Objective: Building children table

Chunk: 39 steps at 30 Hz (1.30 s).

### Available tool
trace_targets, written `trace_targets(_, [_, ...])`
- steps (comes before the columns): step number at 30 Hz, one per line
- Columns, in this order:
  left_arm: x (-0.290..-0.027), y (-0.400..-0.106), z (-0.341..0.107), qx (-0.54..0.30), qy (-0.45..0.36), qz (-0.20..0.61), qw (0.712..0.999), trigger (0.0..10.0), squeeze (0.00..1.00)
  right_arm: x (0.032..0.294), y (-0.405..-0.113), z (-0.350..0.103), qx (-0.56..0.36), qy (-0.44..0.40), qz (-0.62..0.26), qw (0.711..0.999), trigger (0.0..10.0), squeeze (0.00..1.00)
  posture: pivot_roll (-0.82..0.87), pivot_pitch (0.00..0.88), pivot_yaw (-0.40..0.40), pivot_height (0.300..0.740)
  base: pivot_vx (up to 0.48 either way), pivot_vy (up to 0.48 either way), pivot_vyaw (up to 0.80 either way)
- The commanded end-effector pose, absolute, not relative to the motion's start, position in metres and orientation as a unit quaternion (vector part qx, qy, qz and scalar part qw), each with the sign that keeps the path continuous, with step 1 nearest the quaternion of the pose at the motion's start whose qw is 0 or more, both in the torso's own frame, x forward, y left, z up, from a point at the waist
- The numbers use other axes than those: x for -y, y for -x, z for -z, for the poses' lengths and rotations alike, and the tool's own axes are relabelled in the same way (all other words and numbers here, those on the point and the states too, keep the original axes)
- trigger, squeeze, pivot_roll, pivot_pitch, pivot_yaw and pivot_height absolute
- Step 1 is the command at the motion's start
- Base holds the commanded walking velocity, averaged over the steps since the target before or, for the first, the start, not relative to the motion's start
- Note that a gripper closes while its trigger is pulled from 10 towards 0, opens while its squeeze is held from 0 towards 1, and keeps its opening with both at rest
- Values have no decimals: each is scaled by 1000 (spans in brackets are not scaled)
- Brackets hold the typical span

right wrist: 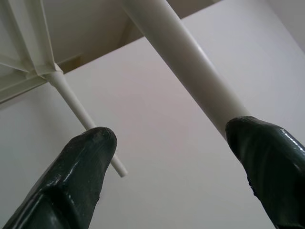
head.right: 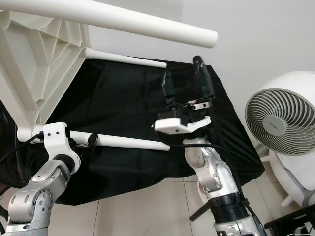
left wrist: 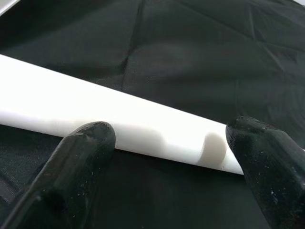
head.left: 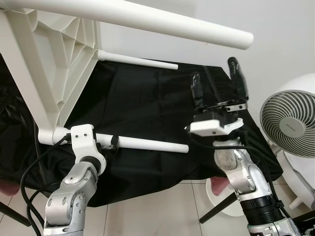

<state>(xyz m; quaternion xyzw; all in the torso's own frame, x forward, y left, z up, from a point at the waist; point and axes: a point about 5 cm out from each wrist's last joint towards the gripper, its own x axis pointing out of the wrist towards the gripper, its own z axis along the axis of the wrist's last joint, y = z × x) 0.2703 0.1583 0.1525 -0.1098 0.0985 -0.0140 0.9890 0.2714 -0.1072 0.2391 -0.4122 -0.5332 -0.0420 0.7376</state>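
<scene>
while the children's table (head.left: 54, 64) lies tipped at upper left, the left pincer (head.left: 114, 142) stands open along its lower leg (head.left: 147, 144) unclamped; right pincer (head.left: 218, 87) spread, empty. judged light, stiff, slippery plastic; grip near the socket.

A plain white plastic children's table (head.left: 47, 59) with smooth white tubular legs (head.left: 147, 144) is showing against a plain black cloth (head.left: 142, 103); a white slatted round fan (head.left: 290, 120) is standing over pale floor tiles (head.left: 162, 211).
</scene>
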Motion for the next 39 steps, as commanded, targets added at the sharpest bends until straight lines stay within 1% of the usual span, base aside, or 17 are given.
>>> trace_targets(1, [-159, -272, -149, -106, 102, 14, 989, 10000, 0, 106, -270, -239, 550, 421, 40, 721, 10000, 0, 115, 47, -67, 740, 0, 0, 0])
trace_targets(3, [-159, -273, -150, -105, 102, 13, 989, 10000, 0, 104, -270, -240, 556, 419, 41, 717, 10000, 0, 115, 47, -67, 740, 0, 0, 0])
trace_targets(6, [-160, -275, -150, -104, 101, 13, 989, 10000, 0, 97, -275, -252, 578, 413, 52, 702, 10000, 0, 113, 43, -65, 740, 0, 0, 0])
trace_targets(12, [-159, -276, -151, -102, 100, 13, 990, 10000, 0, 89, -283, -267, 595, 406, 53, 691, 10000, 0, 114, 40, -68, 740, 0, 0, 0])
trace_targets(17, [-160, -277, -152, -99, 100, 12, 990, 10000, 0, 80, -289, -279, 600, 405, 40, 689, 10000, 0, 115, 41, -72, 740, 0, 0, 0])
trace_targets(18, [-160, -277, -153, -98, 101, 10, 990, 10000, 0, 74, -293, -286, 599, 406, 22, 690, 10000, 0, 115, 40, -74, 740, 0, 0, 0])
trace_targets(22, [-160, -277, -152, -98, 103, 8, 990, 10000, 0, 69, -293, -296, 609, 400, 12, 685, 10000, 0, 112, 41, -74, 740, 0, 0, 0])
trace_targets(25, [-160, -278, -153, -97, 104, 7, 990, 10000, 0, 61, -296, -306, 608, 408, -7, 681, 10000, 0, 108, 42, -71, 740, 0, 0, 0])
trace_targets(26, [-160, -278, -153, -96, 104, 8, 990, 10000, 0, 57, -298, -309, 603, 407, -29, 685, 10000, 0, 103, 42, -67, 740, 0, 0, 0])
trace_targets(27, [-160, -278, -153, -96, 104, 8, 990, 10000, 0, 57, -298, -309, 603, 407, -29, 685, 10000, 0, 103, 42, -67, 740, 0, 0, 0])
trace_targets(30, [-159, -279, -153, -95, 105, 8, 990, 10000, 0, 49, -301, -322, 594, 407, -71, 690, 10000, 0, 96, 41, -64, 740, 0, 0, 0])
trace_targets(34, [-158, -280, -154, -95, 106, 11, 990, 10000, 0, 42, -304, -336, 572, 428, -123, 689, 10000, 0, 86, 42, -54, 740, 0, 0, 0])
trace_targets(35, [-158, -280, -154, -95, 106, 11, 990, 10000, 0, 42, -304, -336, 572, 428, -123, 689, 10000, 0, 86, 42, -54, 740, 0, 0, 0])
trace_targets(36, [-158, -281, -154, -95, 106, 12, 990, 10000, 0, 40, -305, -338, 562, 433, -142, 690, 10000, 0, 86, 42, -54, 740, 0, 0, 0])
trace_targets(37, [-157, -281, -155, -95, 107, 14, 990, 10000, 0, 38, -309, -345, 538, 458, -174, 686, 10000, 0, 76, 47, -49, 740, 0, 0, 0])
trace_targets(39, [-157, -281, -155, -95, 107, 15, 990, 10000, 0, 38, -310, -348, 532, 468, -178, 683, 10000, 0, 76, 47, -49, 740, 0, 0, 0])
